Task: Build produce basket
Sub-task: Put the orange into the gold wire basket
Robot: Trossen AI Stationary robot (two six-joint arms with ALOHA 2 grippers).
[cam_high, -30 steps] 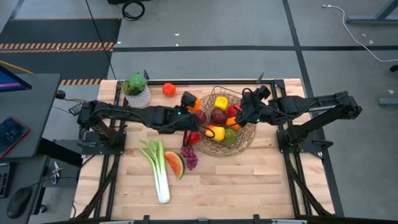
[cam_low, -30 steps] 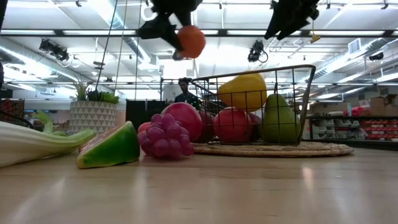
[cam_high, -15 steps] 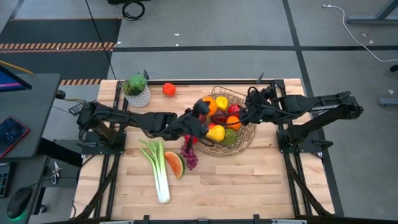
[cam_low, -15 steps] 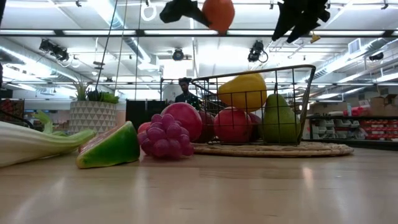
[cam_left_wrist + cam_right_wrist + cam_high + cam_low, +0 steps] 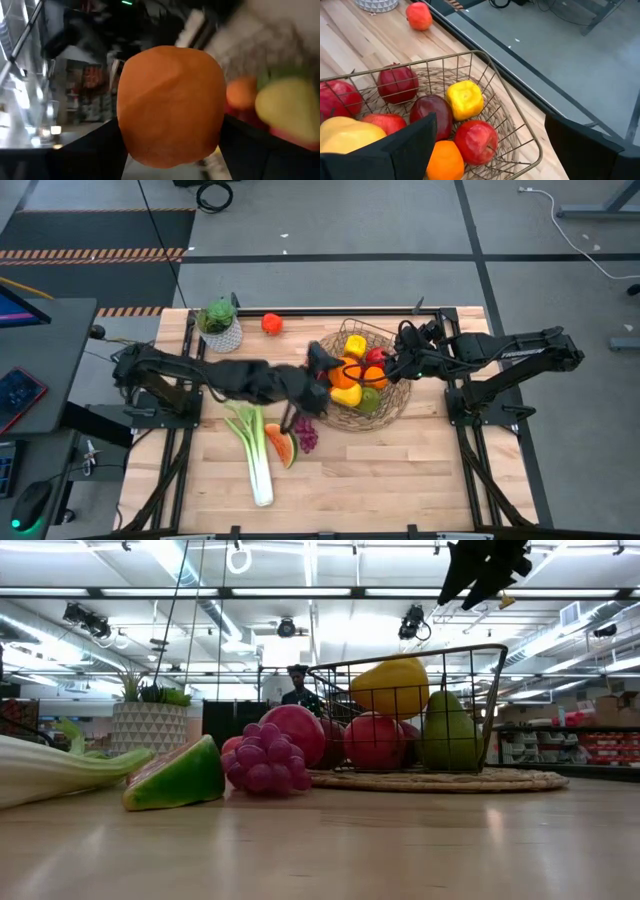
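The left gripper (image 5: pixel 335 370) is over the near-left edge of the basket (image 5: pixel 392 402), and its two fingers are clamped on an orange (image 5: pixel 171 106) that fills the left wrist view. The right gripper (image 5: pixel 390 367) hangs over the far-right side of the basket with its fingers (image 5: pixel 410 142) spread apart and nothing between them.

The basket is already quite full. Inside it are a yellow block (image 5: pixel 464 99), some red apples (image 5: pixel 475 141), another orange (image 5: pixel 444 161), a large yellow fruit and a green pear (image 5: pixel 448 735).

What could go wrong: the orange is round, and the pile under it is bumpy. If it is let go too high, it may bounce on the other fruit and roll out over the wire wall. The two arms are also close together over the basket, so they could bump if both move in at once.

More produce waits on the table beside the basket: purple grapes (image 5: pixel 304 432), a watermelon slice (image 5: pixel 281 445), a long leek (image 5: pixel 255 452) and a red fruit (image 5: pixel 271 323) near the far edge. A plant pot (image 5: pixel 221 328) stands at the far left and is not part of the job. Nothing blocks the way down to the basket but the fruit pile itself
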